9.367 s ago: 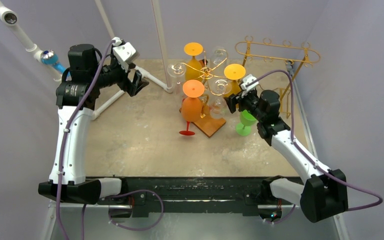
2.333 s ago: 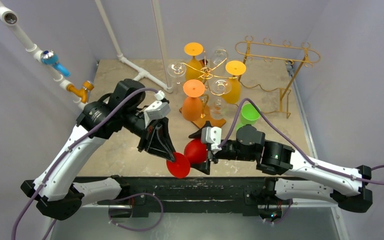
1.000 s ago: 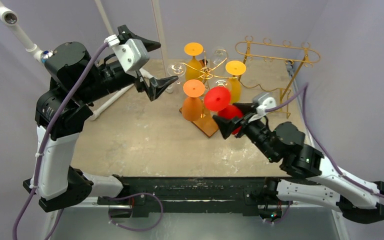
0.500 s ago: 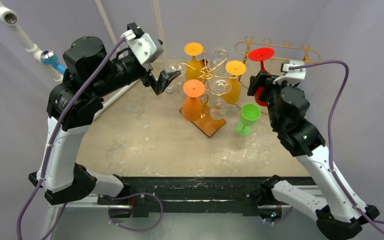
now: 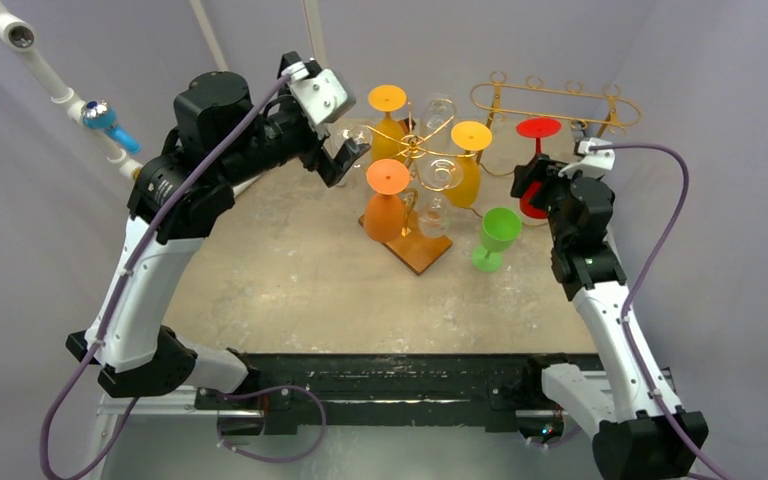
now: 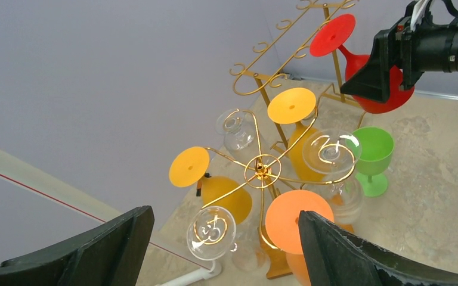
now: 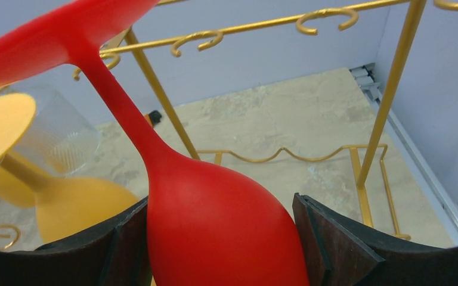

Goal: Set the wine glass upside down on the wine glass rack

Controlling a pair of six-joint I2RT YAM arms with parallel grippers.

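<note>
At the bottom of my right wrist view, my right gripper [image 7: 226, 253] is clamped around the bowl of the red wine glass [image 7: 220, 226], one finger on each flank. The glass is already inverted and tilted, bowl low in my grip. Its stem climbs to the upper left of the frame, where the foot spreads out. It looks opaque and probably plastic, so I judge it light and fairly tough. The smooth, rounded bowl could still slide or twist between my fingers, and the thin stem is its weak part. The widest girth of the bowl is the place to hold. Across the table, at the upper left of the top view, my left gripper [image 5: 345, 160] hangs wide apart and empty near the round glass stand [image 5: 415, 145]. Farthest back runs the gold rack [image 7: 256, 27], and the foot seems not yet hung on it.
</note>
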